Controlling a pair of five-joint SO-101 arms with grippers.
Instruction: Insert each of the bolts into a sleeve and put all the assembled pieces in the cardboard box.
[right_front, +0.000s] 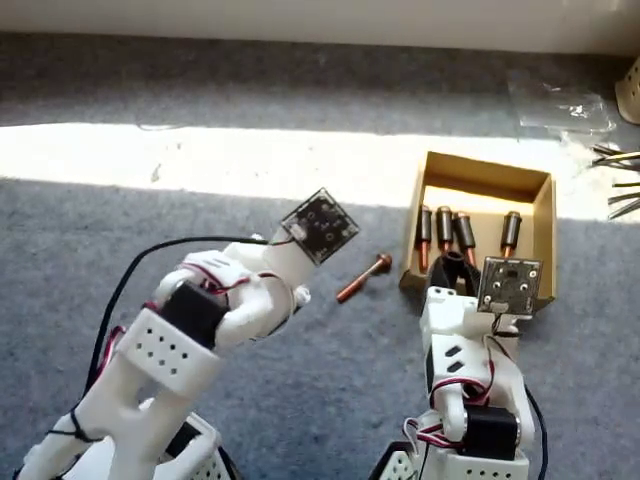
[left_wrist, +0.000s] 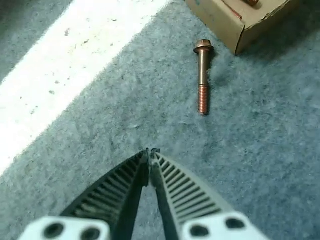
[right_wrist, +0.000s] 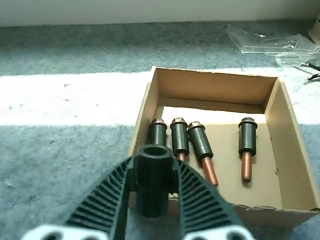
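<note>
grey carpet (right_front: 300, 400) covers the table, crossed by a sunlit band (right_front: 200, 160).

high view.
- cardboard box (right_front: 487, 172): open top, at the right, partly in the sun.
- assembled pieces (right_front: 444, 230): four, each a copper bolt in a black sleeve, lying in the box. three lie close together by its left wall, one apart toward the right wall.
- loose bolt (right_front: 363, 278): copper, flat on the carpet just left of the box.
- left arm (right_front: 180, 340): extends from the lower left, wrist near the loose bolt.
- right arm (right_front: 470, 350): at the box's near wall.
- plastic bag (right_front: 560, 100): clear, beyond the box, well apart.

left wrist view.
- left gripper (left_wrist: 150, 152): tips pressed together, nothing between them, over bare carpet.
- loose bolt (left_wrist: 202, 75): ahead of the tips and apart from them, flanged head toward a corner of the box (left_wrist: 235, 25), threaded end toward the gripper. it is near the box, not touching.

right wrist view.
- right gripper (right_wrist: 153, 165): clamped on a black sleeve (right_wrist: 151, 192), held upright, open end up, just before the box's near wall (right_wrist: 270, 212) by the left corner.
- assembled pieces (right_wrist: 200, 150): heads toward the far wall, bare threads toward the near wall.
</note>
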